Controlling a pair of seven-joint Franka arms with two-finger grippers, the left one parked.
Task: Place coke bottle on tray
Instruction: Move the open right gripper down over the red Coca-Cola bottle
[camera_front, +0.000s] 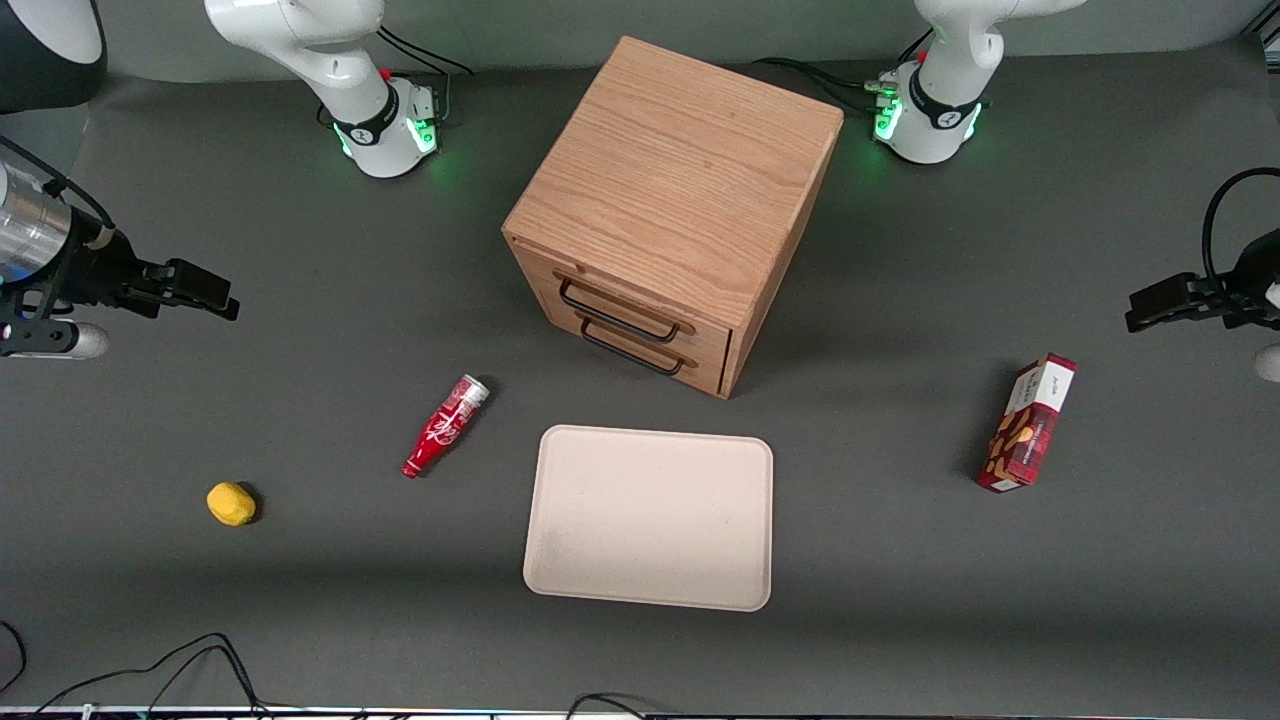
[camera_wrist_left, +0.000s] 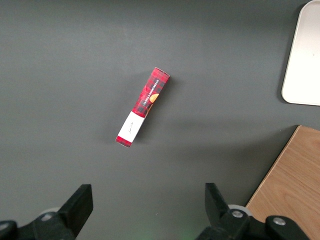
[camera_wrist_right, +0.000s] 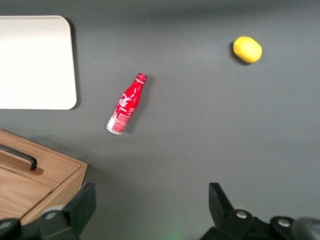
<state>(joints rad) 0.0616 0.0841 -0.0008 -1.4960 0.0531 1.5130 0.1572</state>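
Note:
The coke bottle (camera_front: 445, 425) lies on its side on the dark table, beside the tray toward the working arm's end. Its red neck points toward the front camera and its silvery base toward the drawer cabinet. It also shows in the right wrist view (camera_wrist_right: 126, 104). The pale beige tray (camera_front: 650, 515) lies flat in front of the cabinet and holds nothing; one end of it shows in the right wrist view (camera_wrist_right: 35, 62). My right gripper (camera_front: 205, 290) hovers open and empty toward the working arm's end, well apart from the bottle. Its fingers stand wide apart in the right wrist view (camera_wrist_right: 151, 192).
A wooden two-drawer cabinet (camera_front: 680, 200) stands mid-table, farther from the camera than the tray. A yellow lemon (camera_front: 231, 503) lies toward the working arm's end, nearer the camera than the bottle. A red snack box (camera_front: 1030, 423) lies toward the parked arm's end.

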